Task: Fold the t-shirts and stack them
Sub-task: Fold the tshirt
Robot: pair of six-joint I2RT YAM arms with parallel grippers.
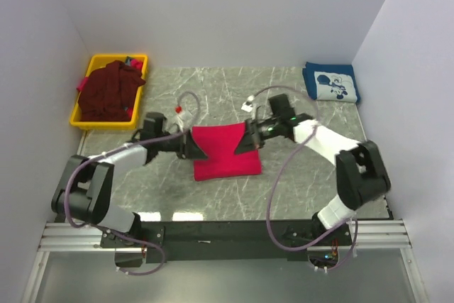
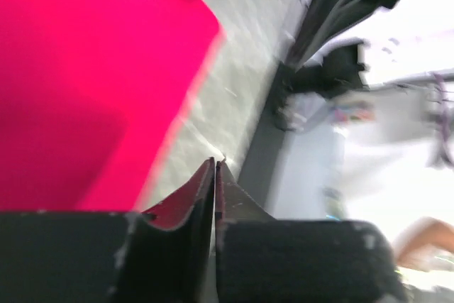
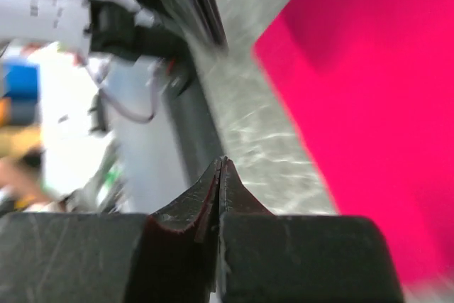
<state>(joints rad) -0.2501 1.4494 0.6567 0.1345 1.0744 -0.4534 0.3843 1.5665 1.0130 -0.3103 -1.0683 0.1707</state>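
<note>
Waiting in the yellow bin (image 1: 99, 125) at the far left, the dark maroon shirt (image 1: 108, 91) lies bunched, not yet folded. Next comes the left gripper (image 1: 190, 145), its jaws pressed together with nothing visible between them, set just at the left edge of the red shirt (image 1: 225, 150). That shirt lies part-folded mid-table (image 1: 213, 97), likely so both arms can reach it. The right gripper (image 1: 250, 138) mirrors it at the shirt's right edge, jaws together and empty. Far right, the navy shirt (image 1: 330, 84) sits folded in the corner, probably where the stack begins.
</note>
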